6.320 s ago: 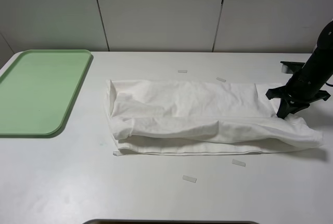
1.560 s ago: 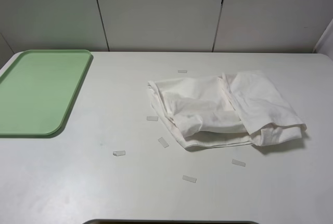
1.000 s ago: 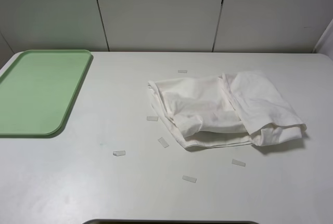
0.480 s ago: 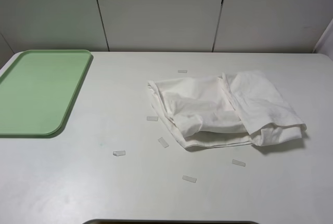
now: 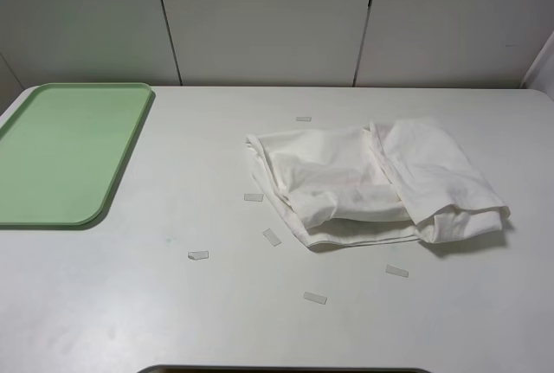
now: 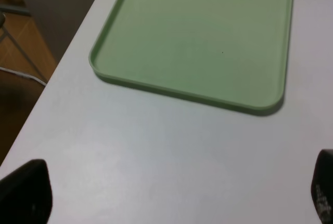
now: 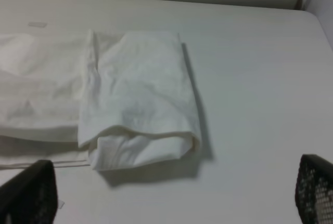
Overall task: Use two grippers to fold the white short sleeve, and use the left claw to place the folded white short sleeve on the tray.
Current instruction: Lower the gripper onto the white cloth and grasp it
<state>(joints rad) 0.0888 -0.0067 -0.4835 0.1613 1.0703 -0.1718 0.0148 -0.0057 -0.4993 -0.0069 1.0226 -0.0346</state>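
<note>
The white short sleeve (image 5: 372, 183) lies folded in a rumpled bundle right of the table's middle, its right end doubled over on top; it also shows in the right wrist view (image 7: 130, 94). The pale green tray (image 5: 65, 152) sits bare at the far left; the left wrist view looks down on it (image 6: 197, 31). Neither arm shows in the exterior high view. My left gripper (image 6: 171, 193) is open above bare table beside the tray, fingertips (image 6: 26, 190) wide apart. My right gripper (image 7: 171, 193) is open and empty, held back from the shirt's doubled end.
Several small pale tape strips (image 5: 272, 236) lie scattered on the white table (image 5: 173, 304) around the shirt. The table's left edge (image 6: 52, 83) runs beside the tray, with floor and a cable beyond. A pale panelled wall stands behind the table.
Since 6.3 s ago the long shirt has been folded into a shorter bundle and the right arm has left the exterior high view. Over the last 1.6 s nothing has visibly moved.
</note>
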